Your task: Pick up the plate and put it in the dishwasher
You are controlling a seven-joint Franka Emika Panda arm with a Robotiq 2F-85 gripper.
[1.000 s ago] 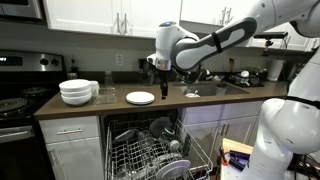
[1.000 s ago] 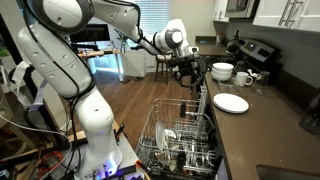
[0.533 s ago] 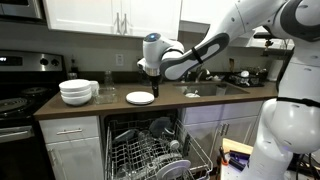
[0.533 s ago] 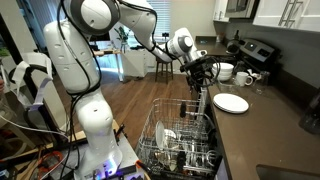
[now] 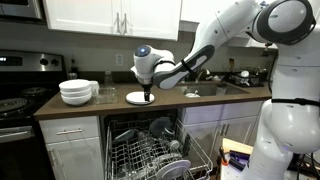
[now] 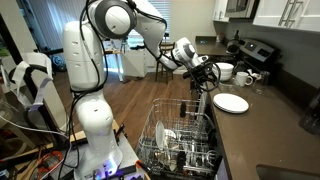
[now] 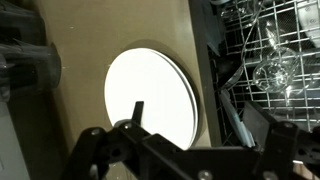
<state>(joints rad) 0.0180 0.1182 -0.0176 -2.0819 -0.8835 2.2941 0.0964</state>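
The white plate [image 5: 139, 98] lies flat on the brown counter, to the right of the stacked bowls; it also shows in the other exterior view [image 6: 231, 103] and fills the middle of the wrist view [image 7: 148, 95]. My gripper [image 5: 148, 91] [image 6: 205, 79] hovers well above the counter near the plate's dishwasher side, open and empty [image 7: 200, 118]; one finger is over the plate and the other is over the open dishwasher. The dishwasher [image 5: 150, 150] [image 6: 178, 140] stands open below, with its wire rack [image 7: 272, 45] pulled out and part-loaded.
Stacked white bowls [image 5: 77, 92] [image 6: 222, 71] and glasses [image 5: 104, 92] stand beside the plate. The black stove [image 5: 15, 100] is beyond them. The sink area [image 5: 215, 88] holds clutter. The rack holds several dishes and glasses [image 7: 275, 72].
My arm has swung along the counter from beside the plate to near its dishwasher side, and the gripper has come down towards the plate. The plate has not moved.
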